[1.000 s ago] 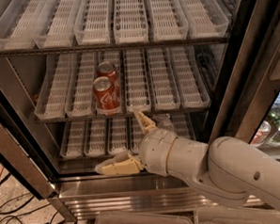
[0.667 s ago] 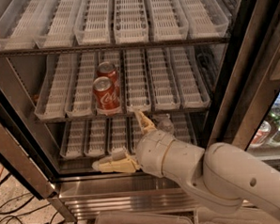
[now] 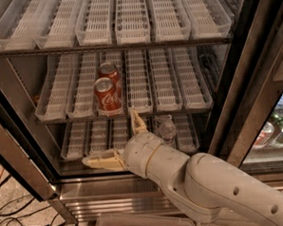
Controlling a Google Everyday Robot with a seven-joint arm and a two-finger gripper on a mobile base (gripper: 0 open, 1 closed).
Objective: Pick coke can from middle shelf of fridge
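The fridge (image 3: 253, 75) stands open with three tiers of white slotted trays. On the middle shelf (image 3: 178, 79) two red coke cans stand in one lane: the front coke can (image 3: 107, 95) near the shelf's front edge, the second can (image 3: 109, 72) right behind it. My gripper (image 3: 112, 138) is open, below and slightly right of the front can, in front of the bottom shelf. One finger (image 3: 137, 122) points up toward the middle shelf's edge, the other finger (image 3: 100, 161) points left. It holds nothing.
A clear plastic bottle (image 3: 167, 129) stands on the bottom shelf, just right of my wrist. The glass door frame (image 3: 15, 155) slants at the left. Cables (image 3: 23, 216) lie on the floor at lower left. More bottles (image 3: 275, 131) show at the right.
My arm has shifted slightly left and forward; the gripper stays open below the middle shelf. The cans have not moved.
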